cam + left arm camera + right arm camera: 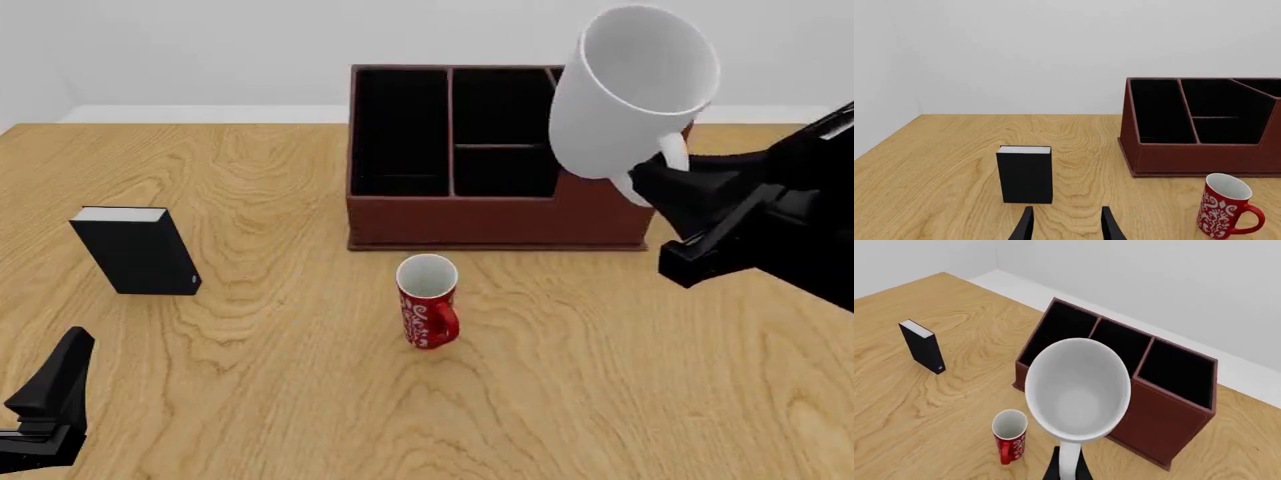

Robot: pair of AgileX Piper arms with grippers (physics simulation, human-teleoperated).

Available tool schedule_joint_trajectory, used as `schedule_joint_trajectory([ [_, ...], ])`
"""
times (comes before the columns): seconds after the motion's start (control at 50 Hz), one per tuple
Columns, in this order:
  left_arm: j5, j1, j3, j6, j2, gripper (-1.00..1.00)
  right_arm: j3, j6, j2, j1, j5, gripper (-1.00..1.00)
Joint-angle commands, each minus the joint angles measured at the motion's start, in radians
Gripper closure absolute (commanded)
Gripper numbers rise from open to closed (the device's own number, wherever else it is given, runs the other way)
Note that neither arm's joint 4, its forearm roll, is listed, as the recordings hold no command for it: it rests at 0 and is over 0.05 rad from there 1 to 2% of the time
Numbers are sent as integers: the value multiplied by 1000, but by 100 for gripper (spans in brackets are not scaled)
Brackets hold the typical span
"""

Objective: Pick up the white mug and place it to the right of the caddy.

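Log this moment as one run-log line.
right gripper: shut on white mug handle | mug: airborne, tilted, over caddy right end | left gripper: open, idle

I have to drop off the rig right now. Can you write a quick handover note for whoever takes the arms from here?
Right gripper: shut on the handle of the white mug, holding it in the air, tilted, in front of the caddy's right end in the front view.
Left gripper: open, holding nothing, low at the near left of the table, fingers pointing toward the black box.
Caddy: at the table's far middle. Red mug: upright just in front of it.
Done: mug picked up.
Left: carry it over the bare table right of the caddy, set it down, release.
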Motion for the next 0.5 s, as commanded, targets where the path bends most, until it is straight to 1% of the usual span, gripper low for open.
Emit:
schedule_joint_trajectory([
  [0.02, 0, 0, 0, 0, 0, -100, 15, 23, -70, -53, 34, 100],
  [0.32, 0, 0, 0, 0, 0, -100, 48, 18, -134, -142, 66, 100],
  [0.5, 0, 0, 0, 0, 0, -100, 49, 22, -180, -197, 105, 100],
])
